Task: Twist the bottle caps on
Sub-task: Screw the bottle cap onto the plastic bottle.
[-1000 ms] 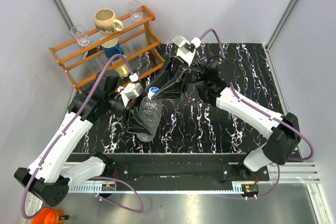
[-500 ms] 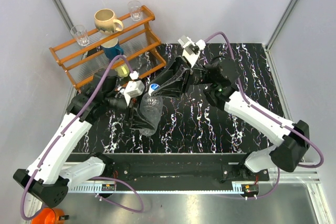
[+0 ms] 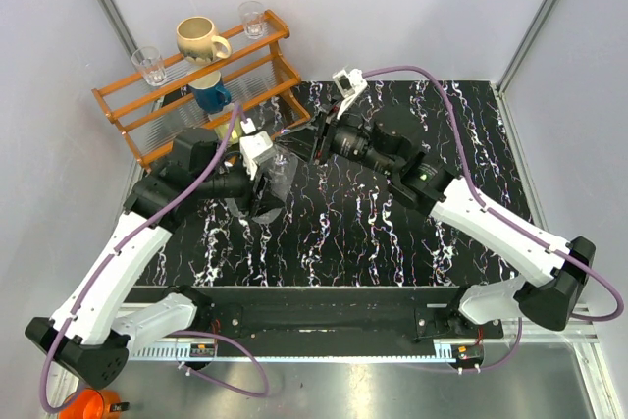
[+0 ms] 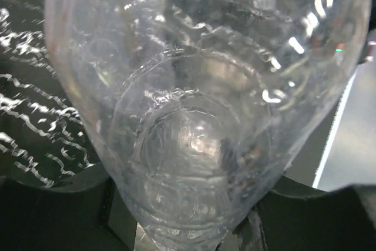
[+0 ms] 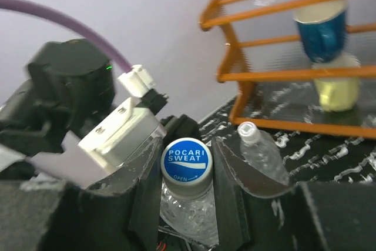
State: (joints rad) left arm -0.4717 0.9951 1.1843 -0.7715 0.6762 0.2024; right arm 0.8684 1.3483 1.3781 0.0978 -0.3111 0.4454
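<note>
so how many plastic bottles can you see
2: one bottle with a blue-topped cap between the right end effector's fingers, held by the left arm; a second bottle lying near the rack.

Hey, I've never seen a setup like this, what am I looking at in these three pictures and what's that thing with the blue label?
Two robot arms are bolted at the near edge of a black marbled table. The wide picture is taken from above and behind them; the other two come from cameras on each wrist. The left gripper holds a clear bottle, which fills its own camera. The right gripper has its fingers on either side of that bottle's cap, the round thing with the blue label. A second bottle lies on the table behind. At the back left stands an orange rack with cups and glasses.
</note>
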